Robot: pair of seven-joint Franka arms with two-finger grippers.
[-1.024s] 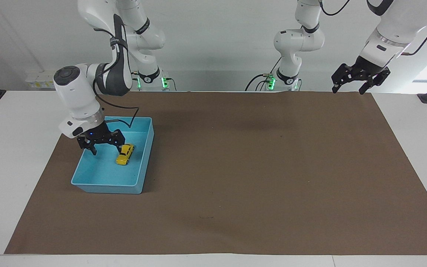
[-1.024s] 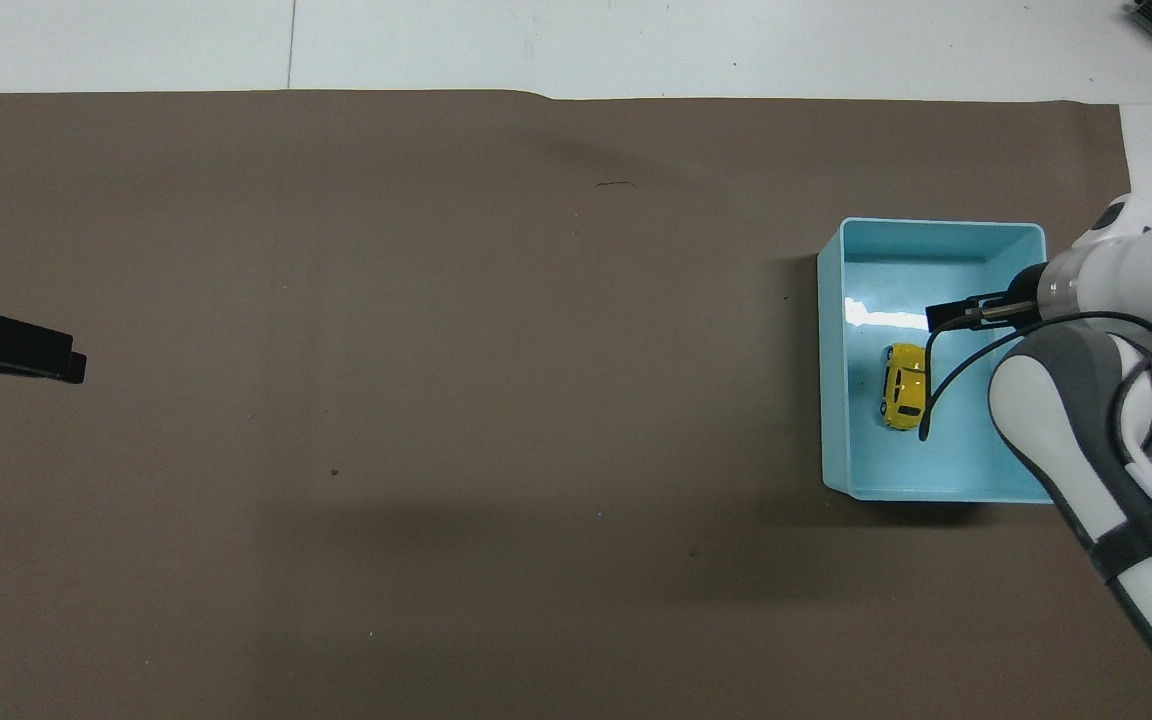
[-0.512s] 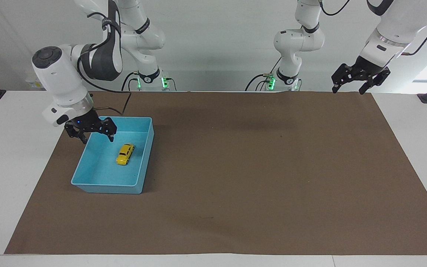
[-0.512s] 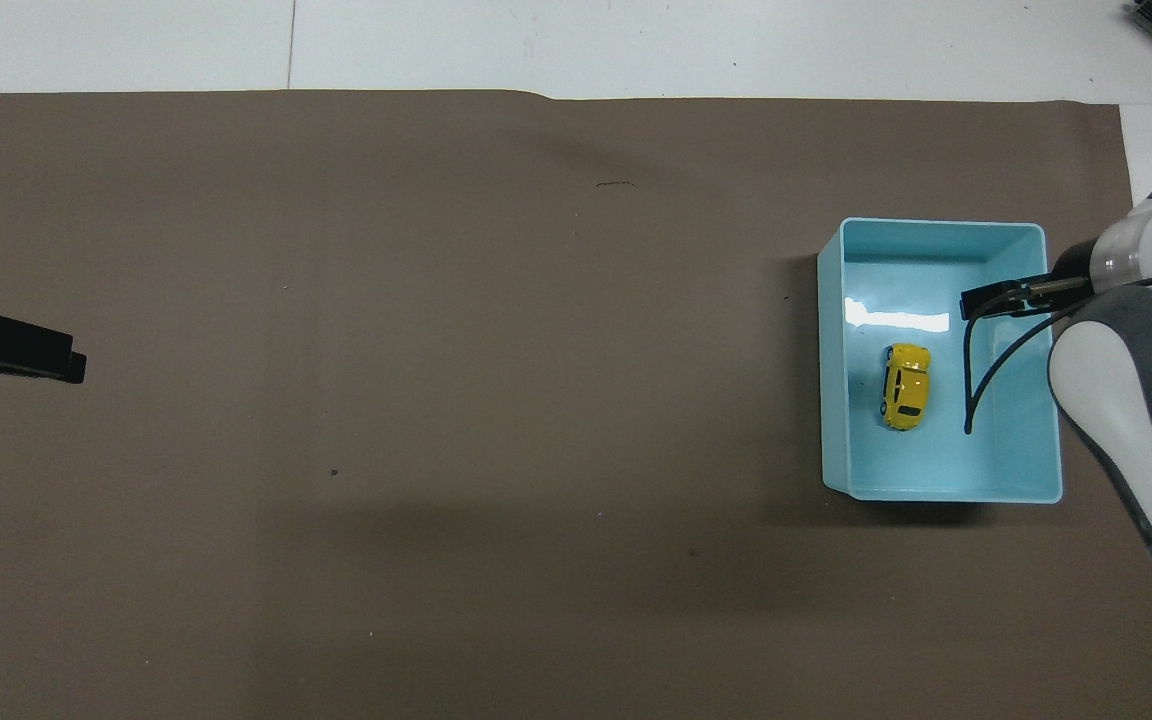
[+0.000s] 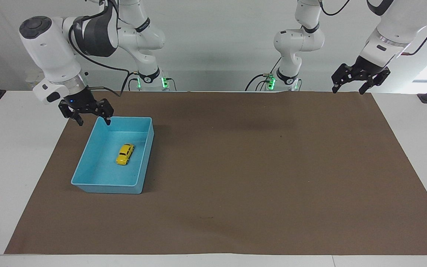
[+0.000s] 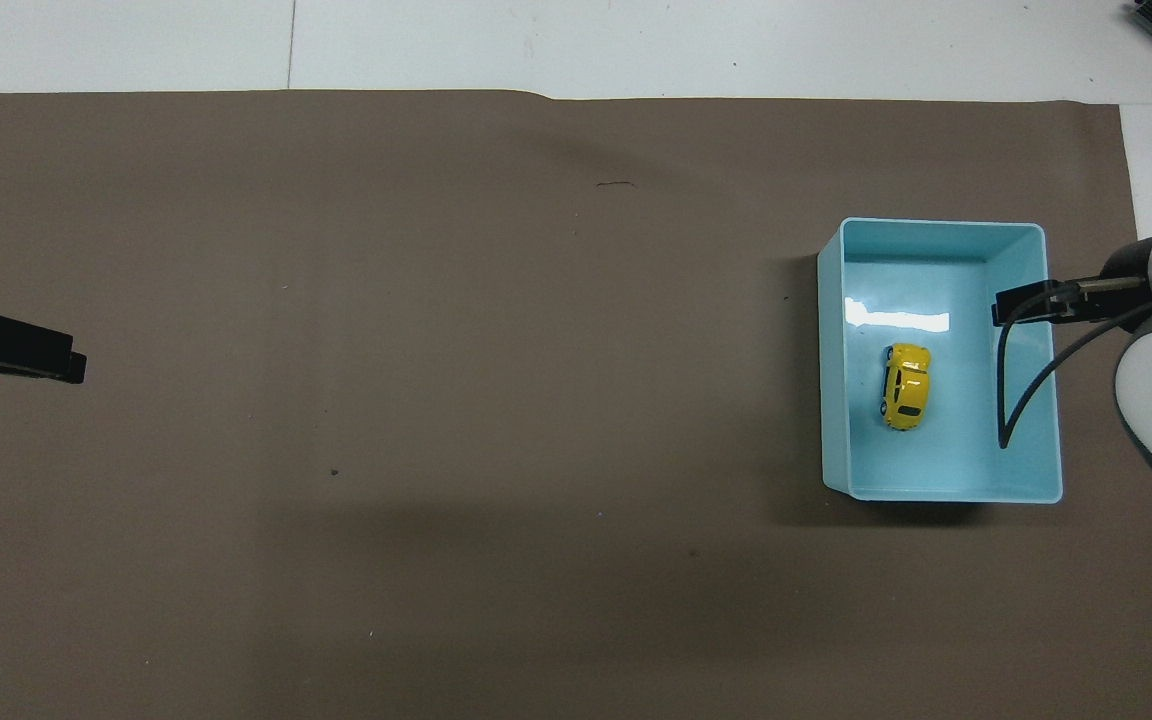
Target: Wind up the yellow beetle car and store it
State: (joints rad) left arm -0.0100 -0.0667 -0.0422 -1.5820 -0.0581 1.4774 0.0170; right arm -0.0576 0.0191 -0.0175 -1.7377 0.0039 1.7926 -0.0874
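Lower left of the facing view: small glossy yellow beetle car (image 5: 125,154) with dark windows, inside the shallow light-blue plastic bin (image 5: 87,170).
Long axis: runs toward and away from the robots, slightly slanted; which end is the front I cannot tell.
Right gripper (image 5: 89,116): fingers wide, empty, above the bin's corner.
Left gripper (image 5: 349,86): fingers wide, empty, waiting at upper right.

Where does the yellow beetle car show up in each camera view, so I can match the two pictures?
Facing view: the yellow beetle car lies inside the blue bin, toward the picture's left side, below the middle.
Overhead view: the same car lies in the bin toward the picture's right side.
Shared landmark: the blue bin on the brown mat.

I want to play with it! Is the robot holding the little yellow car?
No, the yellow beetle car sits alone inside the blue bin, and both grippers are away from it.
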